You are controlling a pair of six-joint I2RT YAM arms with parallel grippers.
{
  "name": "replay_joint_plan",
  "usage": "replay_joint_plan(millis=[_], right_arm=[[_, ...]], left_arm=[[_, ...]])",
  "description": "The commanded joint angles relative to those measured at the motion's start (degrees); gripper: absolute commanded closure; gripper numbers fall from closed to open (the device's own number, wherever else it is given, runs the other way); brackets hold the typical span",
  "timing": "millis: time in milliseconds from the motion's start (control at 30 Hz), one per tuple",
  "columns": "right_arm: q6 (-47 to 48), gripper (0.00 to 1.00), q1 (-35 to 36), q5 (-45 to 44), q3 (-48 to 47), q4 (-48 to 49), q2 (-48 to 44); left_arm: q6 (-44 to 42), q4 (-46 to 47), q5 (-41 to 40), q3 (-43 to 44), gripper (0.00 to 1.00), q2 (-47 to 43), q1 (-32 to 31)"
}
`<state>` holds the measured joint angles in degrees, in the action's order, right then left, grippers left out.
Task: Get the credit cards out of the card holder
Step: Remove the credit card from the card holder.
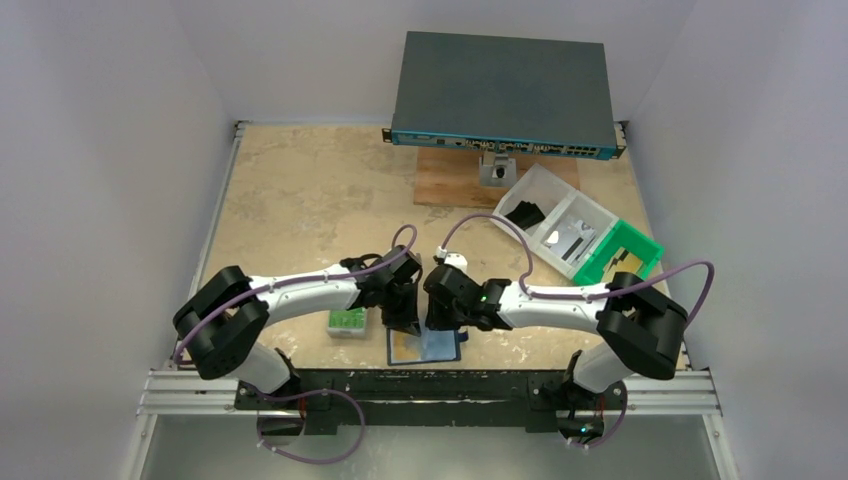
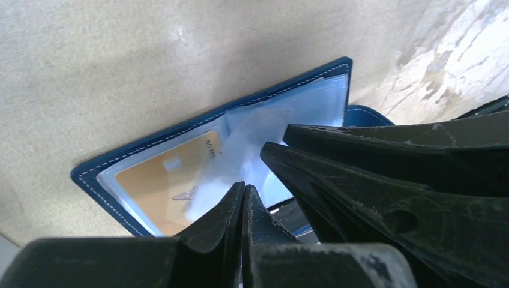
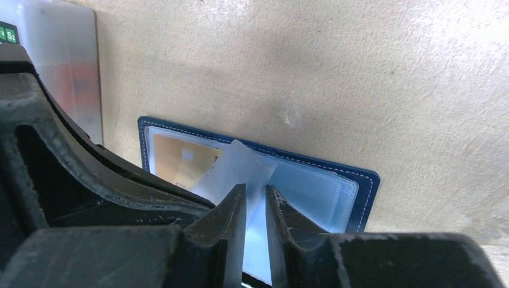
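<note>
One credit card (image 2: 156, 180) shows inside the open card holder (image 2: 198, 123); left pincer (image 2: 243, 193) shut at its fold. Right pincer (image 3: 256, 195), narrowly open, straddles its clear sleeve (image 3: 237, 163): extraction not begun, so pinch the card's edge next.

Top view: left gripper (image 1: 405, 324) and right gripper (image 1: 441, 321) hide wallet (image 1: 441, 349) far edge. Card (image 2: 157, 180) print blurred, unreadable; sleeve (image 2: 252, 135) veils its right end.
</note>
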<state>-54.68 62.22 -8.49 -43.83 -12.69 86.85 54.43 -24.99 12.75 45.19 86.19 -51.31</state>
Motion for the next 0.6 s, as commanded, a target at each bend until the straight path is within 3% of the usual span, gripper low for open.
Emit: replay_joint_plan(millis=[0,167,333,433,467,567], right_arm=[[-1.23,0.87,0.17,-0.91,1.67,1.15,-2.24],[-2.38,1.0,0.1,1.02,4.06,3.88,-1.53],[-3.01,1.0,0.1,1.86,5.81,5.64,-0.09],[-3.51,1.0,0.1,2.21,6.79,6.86,0.0],[-3.71,1.0,0.1,2.2,7.09,7.21,-0.15],[-3.86,1.0,0.02,2.18,7.44,7.34,-0.01]], left_arm=[[0.14,-0.32,0.85,2.53,1.0,0.22,-0.82],[0.6,-4.54,-4.56,2.27,1.0,-4.13,-0.61],[-0.68,-8.54,-8.28,1.29,0.95,-8.59,1.42],[-1.78,-8.53,-7.08,0.41,0.95,-7.87,2.45],[-1.99,-8.75,-6.83,0.27,0.95,-7.21,-0.15],[-1.97,-8.13,-6.47,-0.69,0.97,-5.57,2.44]])
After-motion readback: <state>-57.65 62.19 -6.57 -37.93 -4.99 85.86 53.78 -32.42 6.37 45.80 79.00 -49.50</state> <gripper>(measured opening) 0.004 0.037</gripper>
